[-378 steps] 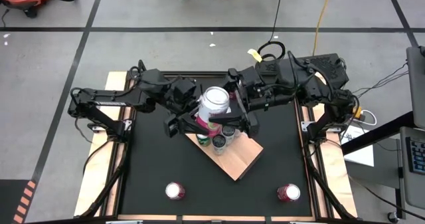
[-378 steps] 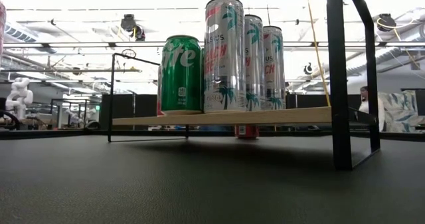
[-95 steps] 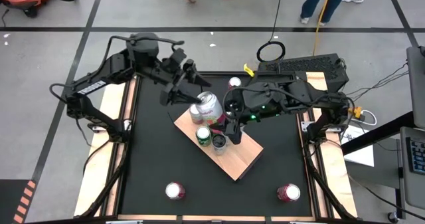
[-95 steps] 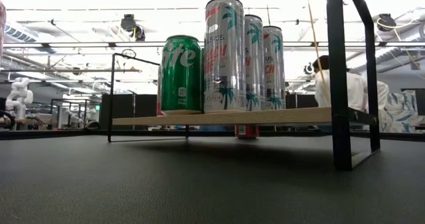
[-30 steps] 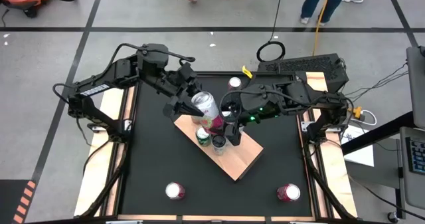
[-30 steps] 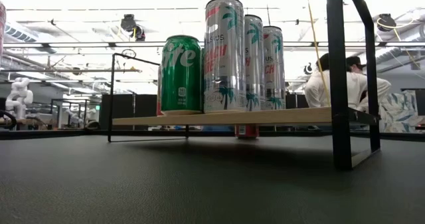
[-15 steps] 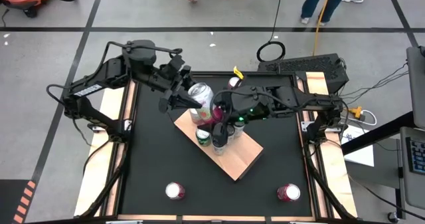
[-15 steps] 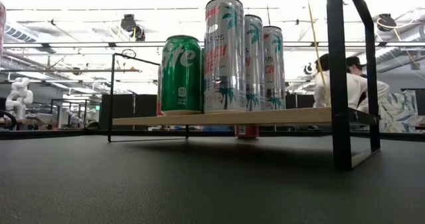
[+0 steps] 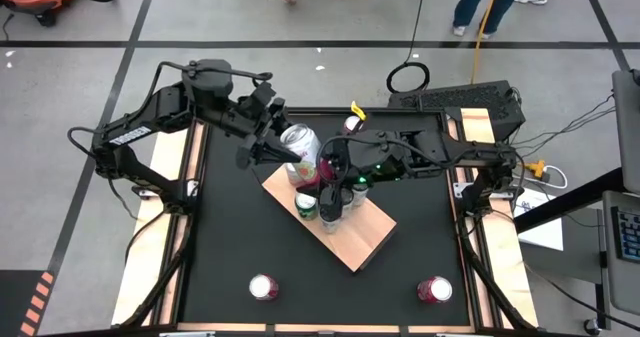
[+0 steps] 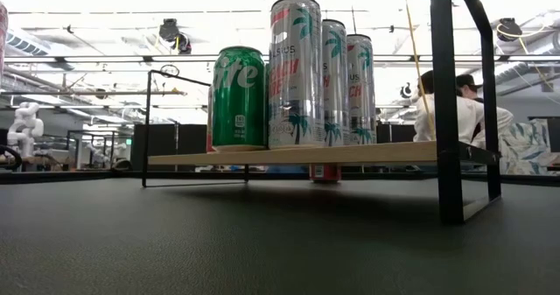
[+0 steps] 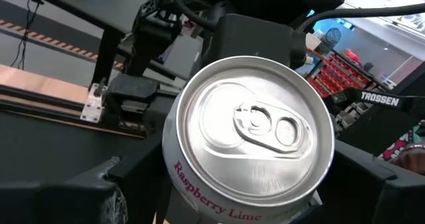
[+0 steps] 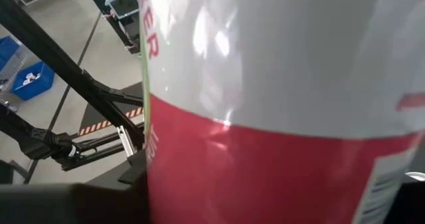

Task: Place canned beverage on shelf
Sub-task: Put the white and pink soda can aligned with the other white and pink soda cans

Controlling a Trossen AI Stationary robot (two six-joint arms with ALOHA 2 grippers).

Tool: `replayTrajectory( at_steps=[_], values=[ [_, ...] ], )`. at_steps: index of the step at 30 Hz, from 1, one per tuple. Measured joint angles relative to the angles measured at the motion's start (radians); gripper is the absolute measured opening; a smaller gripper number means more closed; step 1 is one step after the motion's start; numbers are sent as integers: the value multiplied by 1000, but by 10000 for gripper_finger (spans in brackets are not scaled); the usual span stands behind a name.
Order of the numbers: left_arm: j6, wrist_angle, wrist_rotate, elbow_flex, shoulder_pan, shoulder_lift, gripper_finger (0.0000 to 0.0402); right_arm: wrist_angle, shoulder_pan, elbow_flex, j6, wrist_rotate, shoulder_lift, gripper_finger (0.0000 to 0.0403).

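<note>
High view: the shelf lies as a long tan board set diagonally on the black table, its long axis running from the far left toward the near right. A silver and red can is held above the board's far-left end, tilted, its lid turned up and toward the far left. The left hand grips this can from the left; the right hand reaches in against the can's lower red part, and how firmly it grips cannot be told. Other cans stand upright on the board just beside them; two more cans stand apart near the table's front edge

Low view: the shelf appears edge-on, level, carrying a green can and three tall cans, all upright

Left wrist view: the can's lid faces the camera, dark fingers pressed on both sides of the body

Right wrist view: the can's wall, white above red, fills the frame; the dark fingers show at the lower left and lower right edges
</note>
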State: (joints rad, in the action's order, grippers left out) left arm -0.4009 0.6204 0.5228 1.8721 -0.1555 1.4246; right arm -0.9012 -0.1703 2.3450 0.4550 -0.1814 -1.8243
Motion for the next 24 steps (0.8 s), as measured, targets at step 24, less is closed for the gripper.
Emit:
replayTrajectory(
  at_steps=[24],
  values=[
    [2,115,138,1,-13,-10,348,-147,1,0,33,231,0,270]
  ],
)
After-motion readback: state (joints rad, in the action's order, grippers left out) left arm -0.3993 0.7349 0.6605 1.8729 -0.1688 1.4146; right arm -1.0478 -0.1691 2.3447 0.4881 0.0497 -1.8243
